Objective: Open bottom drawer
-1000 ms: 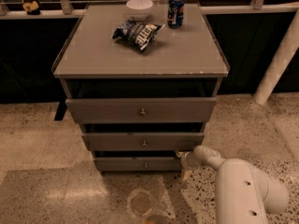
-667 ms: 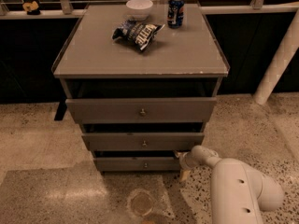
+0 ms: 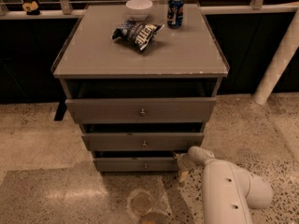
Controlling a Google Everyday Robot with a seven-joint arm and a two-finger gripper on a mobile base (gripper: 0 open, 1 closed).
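Observation:
The bottom drawer point(image 3: 126, 164) is the narrowest grey front of three, low on the cabinet, with a small round knob point(image 3: 145, 165) at its centre. It stands a little forward, with a dark gap above it. My gripper point(image 3: 180, 164) is at the drawer's right end, just above the floor, on a white arm point(image 3: 229, 188) that comes in from the lower right. The gripper is to the right of the knob and apart from it.
The middle drawer point(image 3: 142, 142) and the top drawer point(image 3: 140, 109) also stand slightly out. On the cabinet top point(image 3: 187, 50) lie a chip bag point(image 3: 137, 32), a white bowl point(image 3: 139, 7) and a blue can point(image 3: 175, 11). A white post point(image 3: 278, 62) stands at the right. There is a stain on the floor point(image 3: 141, 203).
My arm has shifted a little to the left, bringing the gripper closer against the right end of the bottom drawer. The drawers have not visibly moved.

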